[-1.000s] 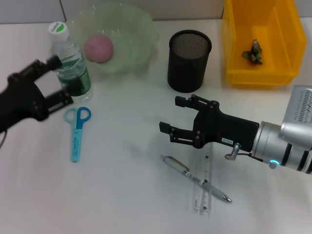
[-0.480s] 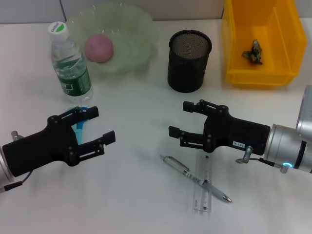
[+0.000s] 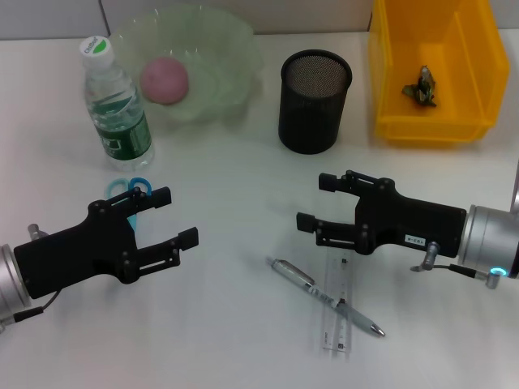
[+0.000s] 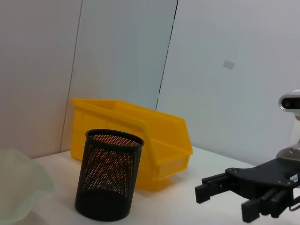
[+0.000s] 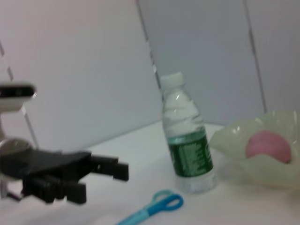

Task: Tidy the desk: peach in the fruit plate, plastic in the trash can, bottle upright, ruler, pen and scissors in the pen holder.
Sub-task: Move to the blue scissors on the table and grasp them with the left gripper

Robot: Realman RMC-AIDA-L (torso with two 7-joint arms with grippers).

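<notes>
Item 1, left gripper: black, jaws spread wide and holding nothing. We log it well clear of the clear plastic water bottle with the green label, which it flanked 1 second ago; it now hangs low over the blue-handled scissors, covering their blades.

Item 2, bottle: upright beside the pale green translucent fruit plate, untouched by either arm. We judge that step finished.

Item 3, pink peach: inside the fruit plate. Done.

Item 4, crumpled plastic scrap: inside the yellow bin that serves as trash can. Done.

Item 5, right gripper: black, fingers parted and empty. We note it has drawn back a little toward the robot's right and hovers just above the far end of the clear plastic ruler, across which the silver pen lies.

Item 6, black mesh pen holder: upright between plate and bin; we see nothing standing in it.

Outstanding, by our reckoning: 3 pieces for the holder, namely scissors, pen, ruler. The left arm appears placed for the scissors.
</notes>
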